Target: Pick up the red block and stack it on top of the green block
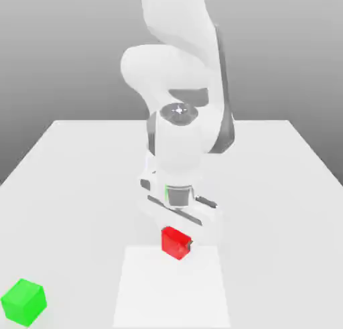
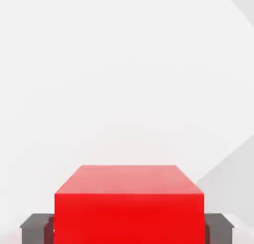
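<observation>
"Green block [image 1: 24, 301] up front, then, out at the exterior view's left, near the bottom corner?"

"Yes, sitting by itself on the pale table [image 1: 80, 200] (bright as a lime, that one), well apart from the gripper [image 2: 129, 229]."

"And the red block [image 1: 176, 243]?"

"Between the two fingers. The hand view has a dark fingertip [image 2: 37, 229] pressed up against one side and its partner against the opposite side, so the hand is closed on it."

"Is it off the table?"

"Can't tell. In the exterior view it shows below the hand, at the far edge of the white patch [image 1: 171, 291]."

"So it's not on the green one?"

"No, the two blocks are well apart, and the arm [image 1: 177, 143] reaches down over the red one."
</observation>
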Action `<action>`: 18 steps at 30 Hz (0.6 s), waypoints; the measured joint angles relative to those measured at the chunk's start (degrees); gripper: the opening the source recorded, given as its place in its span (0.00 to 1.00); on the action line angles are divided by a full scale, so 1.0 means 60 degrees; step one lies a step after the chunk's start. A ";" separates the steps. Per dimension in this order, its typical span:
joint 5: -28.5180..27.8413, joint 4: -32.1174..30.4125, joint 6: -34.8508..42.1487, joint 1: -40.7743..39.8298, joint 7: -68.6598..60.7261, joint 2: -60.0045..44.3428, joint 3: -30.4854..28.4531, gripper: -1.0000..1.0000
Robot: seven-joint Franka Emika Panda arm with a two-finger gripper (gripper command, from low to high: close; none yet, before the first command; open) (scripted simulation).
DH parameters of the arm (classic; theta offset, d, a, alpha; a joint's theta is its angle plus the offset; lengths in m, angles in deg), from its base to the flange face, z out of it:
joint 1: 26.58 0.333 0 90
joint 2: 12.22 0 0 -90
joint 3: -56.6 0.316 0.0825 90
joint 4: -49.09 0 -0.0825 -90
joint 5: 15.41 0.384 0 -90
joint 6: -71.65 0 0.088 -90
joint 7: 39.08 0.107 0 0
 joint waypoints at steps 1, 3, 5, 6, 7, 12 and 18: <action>-0.0006 0.0000 -0.0007 -0.0003 0.0006 0.0000 0.0001 0.00; 0.0008 -0.0002 0.0014 0.0031 -0.0009 0.0018 -0.0026 0.00; 0.0451 -0.0070 0.0464 -0.0212 -0.0343 0.0538 0.0333 0.00; 0.0725 -0.0111 0.0743 -0.0197 -0.0544 0.0856 0.0400 0.00; 0.0950 -0.0156 0.1026 -0.0134 -0.0701 0.1186 0.0432 0.00; 0.1216 -0.0329 0.2442 0.0017 -0.0884 0.2772 0.0287 0.00; 0.0488 0.1470 0.3452 -0.1141 -0.1157 0.1981 -0.0465 0.00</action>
